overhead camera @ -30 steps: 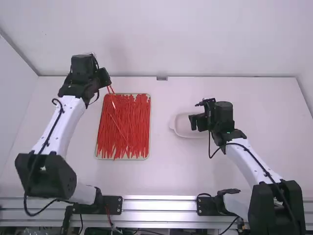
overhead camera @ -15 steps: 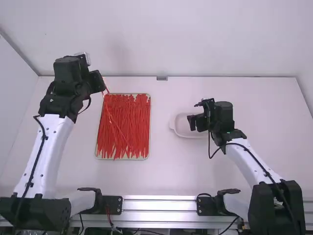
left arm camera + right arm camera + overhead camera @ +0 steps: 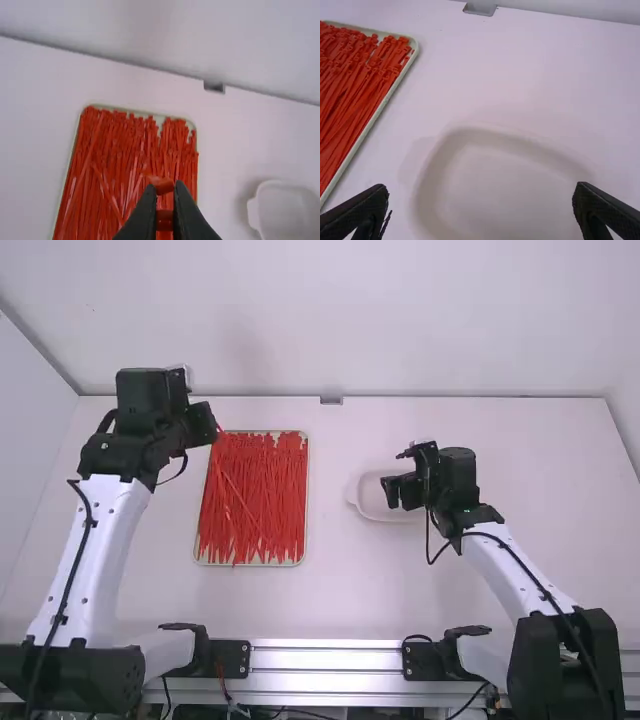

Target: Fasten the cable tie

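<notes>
Now: left pincer (image 3: 164, 190) clamped shut on red cable tie (image 3: 160, 184), tie-filled tray (image 3: 81, 116) just below; right pincer (image 3: 479, 192) spread wide, empty, white dish (image 3: 470, 131) beneath.

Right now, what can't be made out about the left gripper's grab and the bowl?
- Left wrist view: the left gripper pinches a cable tie. Only a short piece shows; the rest is behind the fingers and cut off by the bottom edge, so one tie or several is unclear.
- High view: the held tie is too small to judge.
- High view: the right gripper covers the white bowl's right side.
</notes>
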`<act>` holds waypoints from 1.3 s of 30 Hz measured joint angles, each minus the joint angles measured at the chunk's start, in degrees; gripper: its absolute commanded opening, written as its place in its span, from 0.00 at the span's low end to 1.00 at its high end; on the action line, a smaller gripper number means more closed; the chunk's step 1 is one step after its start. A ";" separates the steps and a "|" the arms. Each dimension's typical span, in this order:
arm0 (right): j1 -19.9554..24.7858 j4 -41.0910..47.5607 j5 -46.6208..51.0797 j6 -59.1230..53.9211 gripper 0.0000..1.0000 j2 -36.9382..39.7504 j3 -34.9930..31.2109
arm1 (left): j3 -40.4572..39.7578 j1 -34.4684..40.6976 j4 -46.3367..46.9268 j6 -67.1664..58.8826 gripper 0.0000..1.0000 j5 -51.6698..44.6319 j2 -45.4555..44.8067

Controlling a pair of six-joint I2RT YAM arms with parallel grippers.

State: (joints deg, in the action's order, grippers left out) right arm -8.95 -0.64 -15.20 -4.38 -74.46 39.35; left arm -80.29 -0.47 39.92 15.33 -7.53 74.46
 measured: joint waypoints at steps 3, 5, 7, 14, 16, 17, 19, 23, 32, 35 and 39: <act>0.00 0.00 -0.72 -0.09 0.98 0.00 0.02 | 0.00 0.00 0.46 0.00 0.01 -0.09 -0.02; 0.02 0.02 -0.98 -0.11 0.98 0.00 0.02 | 0.02 0.02 0.66 -0.02 0.01 -0.92 0.00; 0.00 0.02 -1.14 -0.11 0.98 0.00 0.02 | 0.24 0.04 0.66 0.00 0.01 -1.73 -0.04; 0.00 0.17 -1.16 -0.09 0.98 0.00 0.00 | 1.97 0.07 -0.70 0.00 0.01 -2.97 -0.11; 0.00 0.17 -1.22 -0.07 0.98 0.00 0.00 | 2.91 0.04 -2.69 0.00 0.01 -2.97 -0.13; 0.00 0.15 -1.20 -0.11 0.98 0.00 0.00 | 3.32 0.04 -3.48 0.00 0.01 -3.02 -0.11; 0.00 0.17 -1.20 -0.11 0.98 0.00 0.00 | 4.50 0.07 -5.22 0.02 0.01 -2.97 -0.11; 0.00 0.13 -1.33 -0.09 0.98 0.00 0.02 | 6.27 0.04 -7.80 0.02 0.01 -3.37 -0.09; 0.00 -1.73 -6.21 -0.09 0.98 0.00 0.00 | 7.06 0.07 -15.91 0.04 0.01 -5.84 -0.11; 0.00 -3.02 -10.21 -0.07 0.98 0.00 0.00 | 7.08 0.07 -16.83 0.07 0.02 -6.01 -0.50; 0.00 -4.28 -14.58 -0.09 0.98 0.00 0.00 | 7.08 0.07 -16.24 0.07 0.01 -5.99 -2.97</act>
State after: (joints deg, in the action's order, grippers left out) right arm -8.95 -4.93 -29.78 -4.47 -74.46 39.35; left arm -73.21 -0.40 23.68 15.40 -13.52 71.48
